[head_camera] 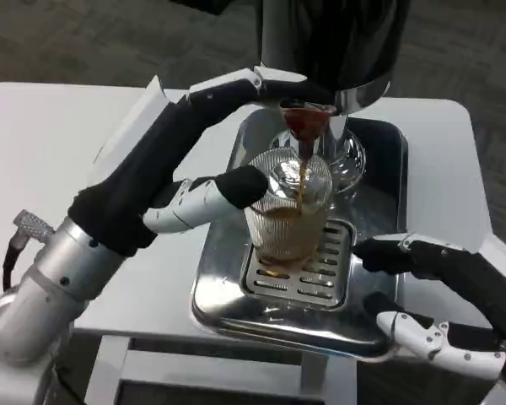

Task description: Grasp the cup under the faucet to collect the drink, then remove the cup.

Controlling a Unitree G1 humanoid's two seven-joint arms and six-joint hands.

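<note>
Left hand (207,198) holds the faucet open over the ribbed glass cup (288,207); keep it steady & upright till it's full.

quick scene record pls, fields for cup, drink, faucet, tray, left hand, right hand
cup: ribbed clear glass, upright on the tray grate, partly filled
drink: brown stream running from the faucet into the cup
faucet: red-tipped spout right above the cup
tray: metal drip tray with slotted grate, on the white table
left hand: thumb against the cup's side, upper fingers at the faucet
right hand: at the tray's right edge, holds nothing, fingers apart
</note>
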